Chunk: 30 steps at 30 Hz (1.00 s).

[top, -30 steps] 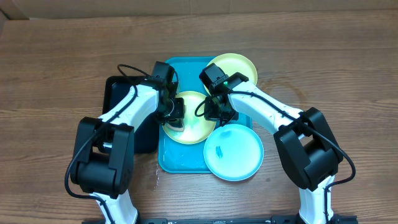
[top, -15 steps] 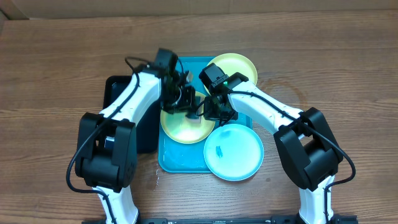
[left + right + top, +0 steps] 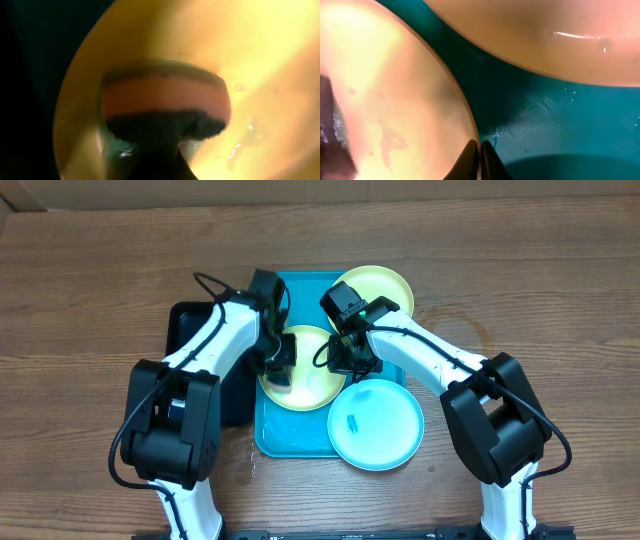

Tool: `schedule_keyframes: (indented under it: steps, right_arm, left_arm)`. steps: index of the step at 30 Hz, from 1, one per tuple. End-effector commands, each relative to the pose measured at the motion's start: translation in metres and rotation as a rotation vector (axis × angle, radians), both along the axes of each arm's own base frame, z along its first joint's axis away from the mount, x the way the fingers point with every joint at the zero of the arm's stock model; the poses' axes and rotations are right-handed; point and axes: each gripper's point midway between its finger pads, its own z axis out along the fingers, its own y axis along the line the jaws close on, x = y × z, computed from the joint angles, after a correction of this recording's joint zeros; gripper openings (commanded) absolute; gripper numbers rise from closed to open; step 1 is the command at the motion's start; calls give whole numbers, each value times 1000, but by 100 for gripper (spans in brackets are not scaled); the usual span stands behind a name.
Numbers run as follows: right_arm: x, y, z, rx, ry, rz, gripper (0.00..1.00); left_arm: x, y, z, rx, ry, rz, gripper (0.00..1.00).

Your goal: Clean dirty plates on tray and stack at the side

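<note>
**Sponge down on the middle plate**

The left claw [image 3: 278, 368] is clamped on an orange, dark-faced sponge [image 3: 165, 97], pressed against the middle plate [image 3: 310, 390], which lies in the turquoise tray [image 3: 290, 440]. The right claw [image 3: 479, 159] is closed, its tips right at that plate's right rim. The plate is yellow-green, glossy and wet. A second yellow-green plate [image 3: 385, 285] overhangs the tray's far right corner. The blue plate [image 3: 385, 430], smudged, overhangs its right edge.

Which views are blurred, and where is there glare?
Overhead view: sharp, evenly lit, no hard shadows. Left wrist view: too close, so the sponge and yellow plate are out of focus, with a warm cast. Right wrist view: mostly sharp, with a glare streak on the upper plate; the tray looks dark teal.
</note>
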Motion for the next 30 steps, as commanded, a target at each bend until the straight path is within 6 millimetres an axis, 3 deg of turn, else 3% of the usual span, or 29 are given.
schedule_keyframes:
  steps: [1,4,7,12,16,17,20,23,26,30]
  right_arm:
    - [5,10,10,37,-24,10,4]
    - [5,10,10,37,-24,10,4]
    - [5,10,10,37,-24,10,4]
    - [5,10,10,37,-24,10,4]
    - [5,10,10,36,-23,10,5]
    - [5,10,10,36,-22,10,5]
    - [5,10,9,34,-21,10,5]
    - [5,10,9,34,-21,10,5]
    - [5,10,9,34,-21,10,5]
    - [5,10,10,35,-22,10,5]
  left_arm:
    - [-15,6,-16,35,27,5,4]
    - [-24,-10,-22,-69,53,-11,4]
    - [-30,-33,-16,-214,74,-61,4]
    - [-21,-73,16,-466,60,-109,4]
    - [-3,-82,46,-505,13,-130,4]
    - [6,-82,64,-507,-15,-150,4]
    - [19,-72,88,-472,-44,-138,4]
    - [33,-46,104,-373,-84,-114,4]
    - [42,-5,103,-182,-108,-76,4]
    - [37,53,94,89,-78,-3,4]
